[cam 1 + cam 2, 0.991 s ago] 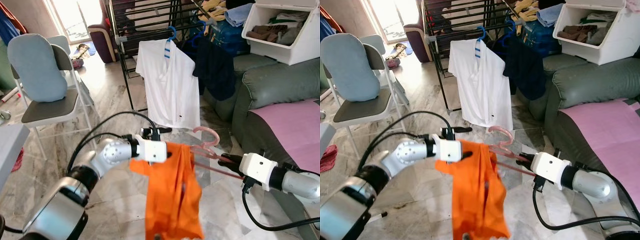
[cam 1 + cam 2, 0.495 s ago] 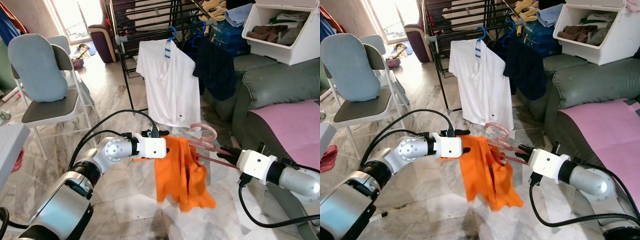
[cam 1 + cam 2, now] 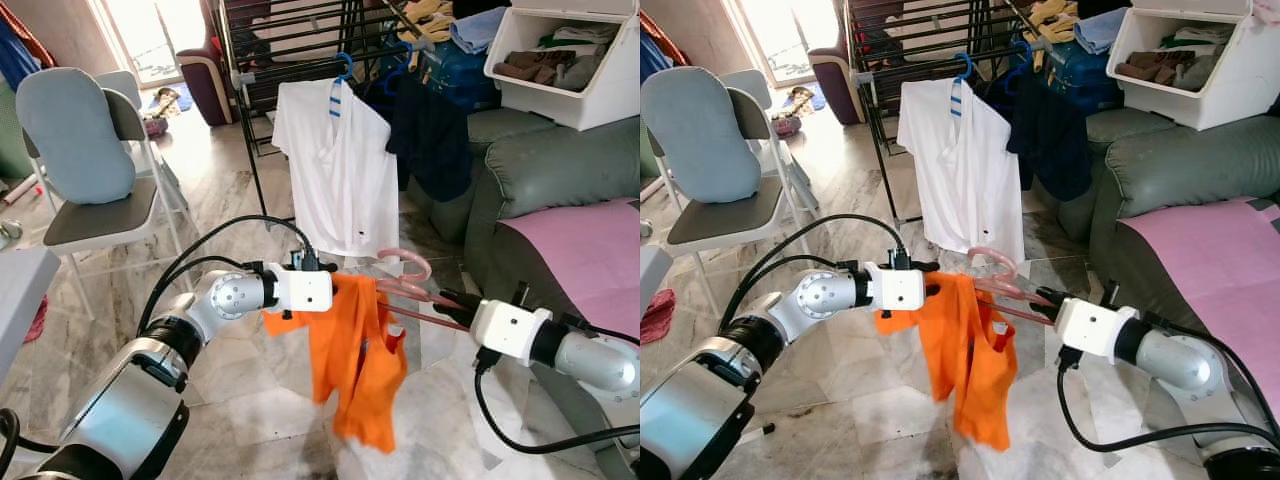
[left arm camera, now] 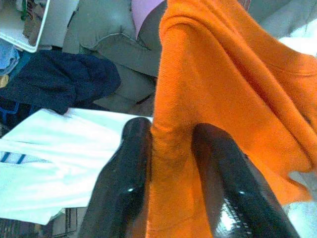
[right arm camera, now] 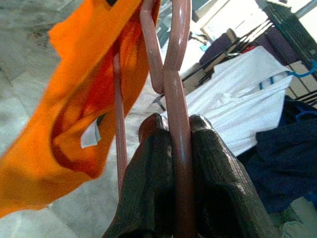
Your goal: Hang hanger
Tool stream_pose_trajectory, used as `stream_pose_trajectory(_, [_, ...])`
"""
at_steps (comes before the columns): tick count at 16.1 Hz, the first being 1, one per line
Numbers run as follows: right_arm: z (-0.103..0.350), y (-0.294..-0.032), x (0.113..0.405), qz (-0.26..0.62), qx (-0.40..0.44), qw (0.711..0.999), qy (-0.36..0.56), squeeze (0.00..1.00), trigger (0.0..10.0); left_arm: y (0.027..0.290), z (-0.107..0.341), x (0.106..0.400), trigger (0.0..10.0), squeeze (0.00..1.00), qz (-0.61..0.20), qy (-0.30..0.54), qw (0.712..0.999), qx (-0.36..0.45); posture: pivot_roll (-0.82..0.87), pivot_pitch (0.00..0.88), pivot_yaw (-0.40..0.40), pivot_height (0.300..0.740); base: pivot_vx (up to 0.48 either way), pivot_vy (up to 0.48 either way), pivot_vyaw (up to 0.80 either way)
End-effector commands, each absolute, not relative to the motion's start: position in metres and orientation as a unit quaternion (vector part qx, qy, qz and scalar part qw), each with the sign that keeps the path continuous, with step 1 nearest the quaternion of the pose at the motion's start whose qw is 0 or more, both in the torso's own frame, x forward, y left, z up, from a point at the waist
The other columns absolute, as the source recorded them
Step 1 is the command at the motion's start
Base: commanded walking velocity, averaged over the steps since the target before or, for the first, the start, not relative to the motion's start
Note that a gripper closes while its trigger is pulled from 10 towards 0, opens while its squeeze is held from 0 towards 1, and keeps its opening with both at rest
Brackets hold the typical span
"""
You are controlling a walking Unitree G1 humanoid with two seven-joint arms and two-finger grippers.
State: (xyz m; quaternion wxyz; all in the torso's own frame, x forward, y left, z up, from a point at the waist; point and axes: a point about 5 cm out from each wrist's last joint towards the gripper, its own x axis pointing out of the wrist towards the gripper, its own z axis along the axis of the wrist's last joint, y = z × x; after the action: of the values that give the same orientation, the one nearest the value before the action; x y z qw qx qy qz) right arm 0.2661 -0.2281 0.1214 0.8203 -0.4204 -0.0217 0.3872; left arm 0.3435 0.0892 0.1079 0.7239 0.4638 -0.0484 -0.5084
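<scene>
Centre of the frame: the pink hanger (image 3: 405, 275) carries an orange garment (image 3: 355, 350) above the floor, held between the two arms, well short of the drying rack (image 3: 290, 45) at upper centre, where a white shirt (image 3: 335, 170) already hangs from a blue hanger (image 3: 343, 68). The right tool (image 5: 176, 148), lower right, is clamped together on the hanger's sloping arm, out to the side of the hook. The left tool (image 4: 168, 163), centre left, pinches a fold of the orange cloth at one shoulder. The hanger appears rigid, thin and smooth, so it may twist in the grip; holding it by one arm keeps the hook free for the rail. The garment looks light and limp and could slip off a tilted arm. A grey sofa (image 3: 560, 180) stands at right.
</scene>
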Motion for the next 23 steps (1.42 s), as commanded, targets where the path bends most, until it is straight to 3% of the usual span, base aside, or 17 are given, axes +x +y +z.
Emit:
stream_pose_trajectory(1, [0.138,-0.221,0.274,0.372,-0.424,0.823,-0.074,0.0,10.0,0.092,0.107,0.345,0.0,0.0,-0.511,-0.034,0.716,0.474,-0.2,0.0,0.113,0.74,0.0,0.0,0.0])
stream_pose_trajectory(12, [0.14,-0.218,0.282,0.356,-0.455,0.81,-0.1,0.0,10.0,0.094,0.095,0.339,0.0,0.0,-0.535,0.006,0.708,0.461,-0.2,0.0,0.11,0.74,0.0,0.0,0.0])
stream_pose_trajectory(13, [0.139,-0.219,0.282,0.357,-0.451,0.813,-0.095,0.07,10.0,0.094,0.094,0.339,0.0,0.0,-0.536,0.009,0.709,0.459,-0.2,0.0,0.11,0.74,0.0,0.0,0.0])
stream_pose_trajectory(14, [0.139,-0.219,0.284,0.359,-0.439,0.819,-0.087,1.0,10.0,0.096,0.093,0.338,0.0,0.0,-0.536,0.013,0.711,0.455,-0.21,0.0,0.109,0.74,0.0,0.0,0.0])
stream_pose_trajectory(18, [0.134,-0.224,0.287,0.385,-0.46,0.799,-0.043,1.0,10.0,0.111,0.087,0.337,0.0,0.0,-0.525,0.044,0.731,0.434,-0.2,0.0,0.105,0.74,0.0,0.0,0.0])
stream_pose_trajectory(23, [0.154,-0.24,0.295,0.385,-0.458,0.801,-0.028,1.0,10.0,0.129,0.069,0.332,0.0,0.0,-0.487,0.082,0.75,0.44,-0.2,0.0,0.1,0.74,0.0,0.0,0.0])
